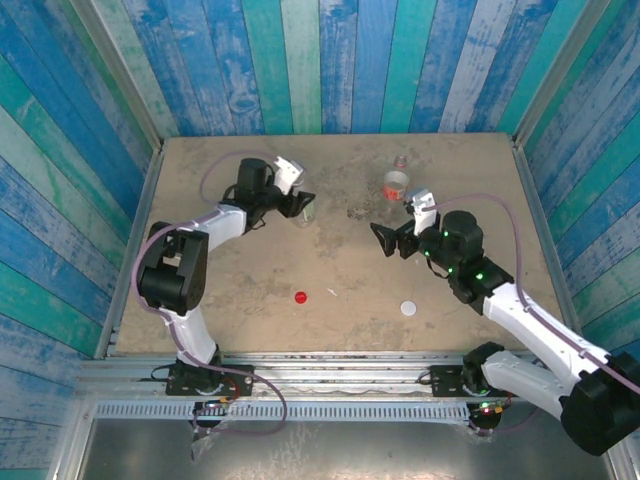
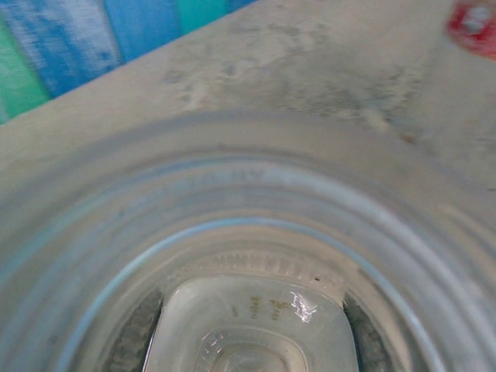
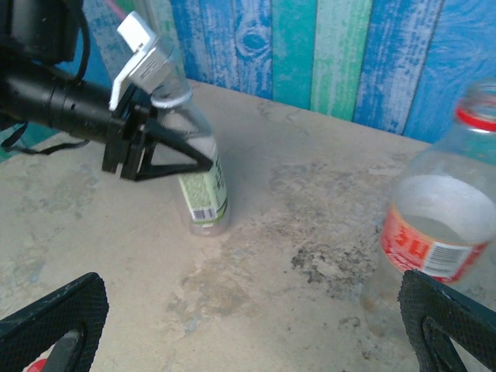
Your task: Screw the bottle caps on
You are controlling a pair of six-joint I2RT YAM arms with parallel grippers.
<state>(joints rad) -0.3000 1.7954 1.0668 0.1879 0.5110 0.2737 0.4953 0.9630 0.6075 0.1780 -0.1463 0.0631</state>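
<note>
A sandy, stained counter [image 1: 250, 330] sits between blue-green plank walls [image 1: 340, 60]; a tiny white scrap [image 1: 332, 293] lies on it

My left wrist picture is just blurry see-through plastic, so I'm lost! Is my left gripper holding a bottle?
Observer: Yes. The left gripper is clamped on the green-labelled bottle, which stands on the table.
Operator: Does it have its cap on?
Observer: No, its neck is open. The red cap and the white cap lie on the table, nearer the arms' bases.
Operator: What's my other gripper doing?
Observer: The right gripper is open and holds nothing. The red-labelled bottle stands just ahead of it, uncapped too.
</note>
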